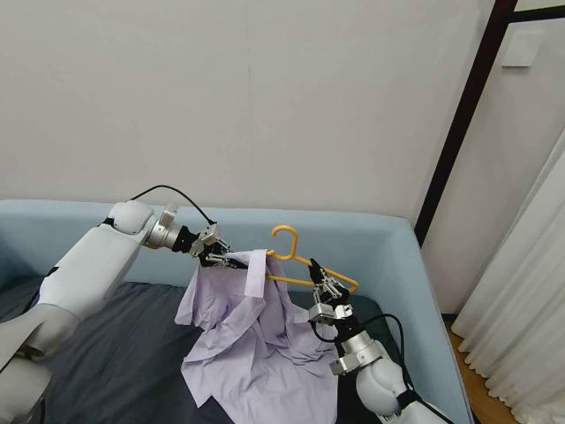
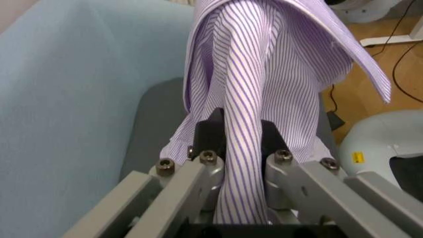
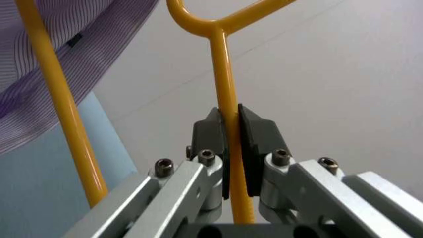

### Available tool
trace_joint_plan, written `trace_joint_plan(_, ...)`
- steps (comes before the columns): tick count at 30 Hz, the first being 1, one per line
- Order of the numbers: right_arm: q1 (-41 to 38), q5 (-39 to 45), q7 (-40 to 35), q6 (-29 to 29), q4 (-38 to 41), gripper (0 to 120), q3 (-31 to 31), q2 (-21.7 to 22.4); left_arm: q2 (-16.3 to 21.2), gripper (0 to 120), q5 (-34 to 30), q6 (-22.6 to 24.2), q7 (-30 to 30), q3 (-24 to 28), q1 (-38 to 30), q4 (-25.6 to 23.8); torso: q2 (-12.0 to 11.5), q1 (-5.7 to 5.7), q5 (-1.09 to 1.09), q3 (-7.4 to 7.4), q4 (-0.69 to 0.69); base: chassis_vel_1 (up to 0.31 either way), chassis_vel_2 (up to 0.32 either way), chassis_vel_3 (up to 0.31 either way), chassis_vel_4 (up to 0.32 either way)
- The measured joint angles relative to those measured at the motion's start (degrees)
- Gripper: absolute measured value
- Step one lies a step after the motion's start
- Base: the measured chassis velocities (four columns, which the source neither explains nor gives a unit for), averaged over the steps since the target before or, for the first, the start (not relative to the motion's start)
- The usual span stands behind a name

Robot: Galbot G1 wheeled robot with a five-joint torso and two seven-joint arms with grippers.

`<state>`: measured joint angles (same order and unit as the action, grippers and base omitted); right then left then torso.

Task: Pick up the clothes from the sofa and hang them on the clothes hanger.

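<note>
While the left tool [image 1: 229,260] is closed tight on a fold of the lilac striped shirt [image 1: 256,344], holding its collar end above the pale blue sofa [image 1: 371,243], the right tool [image 1: 324,285] is clamped narrow on a bar of the yellow hanger [image 3: 226,74], just beside the shirt. Fabric hides the hanger's left end, which seems to sit under the collar. The shirt's lower part rests on the dark seat cushion [image 1: 106,353].

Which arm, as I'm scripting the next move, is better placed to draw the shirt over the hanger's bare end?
Right, probably. The left gripper is shut on the shirt and can hold it in place; the right gripper clamps the hanger, close to its bare end.
</note>
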<state>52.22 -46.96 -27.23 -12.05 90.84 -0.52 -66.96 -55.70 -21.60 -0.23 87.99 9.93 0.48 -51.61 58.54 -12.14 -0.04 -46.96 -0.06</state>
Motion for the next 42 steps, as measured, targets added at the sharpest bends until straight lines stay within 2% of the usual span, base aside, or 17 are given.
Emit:
trace_joint_plan(4, 0.0, 1.7, -0.2, 0.2, 0.2, 5, -0.1, -0.1, -0.2, 4, 0.0, 0.0, -0.1, -0.2, 0.1, 0.3, 0.0, 0.0, 0.0, 0.0, 0.0, 0.0, 0.0, 0.0, 0.0)
trace_joint_plan(9, 0.5, 6.1, -0.4, -0.3, 1.0, 25, -0.4, 0.1, -0.6, 4, -0.1, 0.0, -0.2, -0.9, 0.4, 1.2, 0.0, 0.01, 0.01, 0.0, 0.0, 0.0, 0.0, 0.0, 0.0)
trace_joint_plan(12, 0.8, 8.5, -0.4, -3.9, 1.6, 32, -0.1, 0.2, -0.8, 1, -0.1, 0.0, -0.2, -1.3, 0.5, 1.7, 0.0, 0.01, 0.0, 0.0, 0.0, 0.0, 0.0, 0.0, 0.0)
trace_joint_plan(14, 1.3, 11.5, 2.0, -11.8, 2.0, 41, 0.2, 0.3, -1.1, 1, -0.1, -0.1, -0.3, -1.7, 0.5, 2.1, 0.0, 0.0, 0.01, 0.0, 0.0, 0.0, 0.0, 0.0, 0.0)
trace_joint_plan(16, 2.1, 15.8, 8.8, -20.9, 2.2, 51, 0.4, 0.8, -1.3, 1, 0.0, -0.1, -0.3, -2.0, 0.4, 2.6, 0.0, 0.01, 0.0, 0.0, 0.01, 0.0, 0.0, 0.0, 0.0)
trace_joint_plan(17, 2.1, 15.8, 8.8, -20.9, 2.2, 51, 0.4, 0.8, -1.3, 1, 0.0, -0.1, -0.3, -2.0, 0.4, 2.6, 0.0, 0.01, 0.0, 0.0, 0.01, 0.0, 0.0, 0.0, 0.0)
trace_joint_plan(18, 2.7, 19.5, 13.7, -24.5, 2.1, 56, 0.3, 1.2, -1.4, 1, 0.0, -0.1, -0.3, -2.1, 0.2, 2.8, 0.0, 0.01, 0.0, 0.0, 0.01, 0.0, 0.0, 0.0, 0.0)
trace_joint_plan(20, 3.4, 28.8, 20.5, -26.4, 0.9, 65, -0.8, 1.9, -1.5, 1, 0.0, -0.1, -0.3, -2.2, -0.2, 2.9, 0.0, 0.01, 0.01, 0.0, -0.01, 0.0, 0.0, 0.0, 0.0)
trace_joint_plan(22, 3.5, 37.0, 23.9, -26.1, -1.4, 73, -1.4, 2.0, -1.5, 1, 0.1, -0.1, -0.3, -2.2, -0.4, 2.9, 0.0, 0.01, 0.01, 0.0, -0.01, 0.0, 0.0, 0.0, 0.0)
trace_joint_plan(24, 3.4, 38.2, 24.3, -25.8, -2.0, 74, -1.4, 1.9, -1.5, 1, 0.1, -0.1, -0.3, -2.2, -0.5, 2.9, 0.0, 0.01, 0.01, 0.0, -0.02, 0.0, 0.0, 0.0, 0.0)
trace_joint_plan(26, 3.0, 41.8, 25.5, -24.5, -3.8, 86, -1.3, 1.7, -1.5, 1, 0.1, -0.1, -0.3, -2.2, -0.7, 2.9, 0.0, 0.01, 0.02, 0.0, -0.01, 0.0, 0.0, 0.0, 0.0)
trace_joint_plan(28, 2.3, 46.4, 26.1, -20.6, -6.2, 95, -1.1, 1.5, -1.7, 1, 0.0, -0.1, -0.3, -2.3, -1.1, 3.0, 0.0, 0.0, -0.01, 0.0, 0.03, 0.0, 0.0, 0.0, 0.0)
trace_joint_plan(29, 2.3, 46.4, 26.1, -20.6, -6.2, 95, -1.1, 1.5, -1.7, 1, 0.0, -0.1, -0.3, -2.3, -1.1, 3.0, 0.0, 0.0, -0.01, 0.0, 0.03, 0.0, 0.0, 0.0, 0.0)
trace_joint_plan(31, 2.2, 49.2, 24.4, -14.9, -7.9, 99, -1.6, 0.9, -2.6, 1, -0.1, -0.1, -0.4, -2.2, -1.8, 3.3, 0.0, 0.01, 0.0, 0.0, -0.01, 0.0, 0.0, 0.0, 0.0)
trace_joint_plan(33, 2.0, 50.4, 21.0, -11.0, -9.8, 100, -2.4, -0.3, -2.7, 1, -0.3, 0.0, -0.4, -1.9, -2.0, 3.2, 0.0, 0.01, 0.02, 0.0, -0.04, 0.0, 0.0, 0.0, 0.0)
trace_joint_plan(39, 1.2, 48.7, 17.4, -8.5, -13.1, 97, -3.1, -3.0, -2.3, 1, -0.4, 0.0, -0.4, -1.8, -1.9, 2.6, 0.0, 0.01, 0.02, 0.0, 0.01, 0.0, 0.0, 0.0, 0.0)
trace_joint_plan(42, 0.6, 41.4, 13.7, -7.4, -16.1, 82, -3.5, -5.1, -1.9, 1, -0.5, 0.1, -0.4, -1.8, -1.6, 2.4, 0.0, 0.0, -0.01, 0.0, 0.03, 0.0, 0.0, 0.0, 0.0)
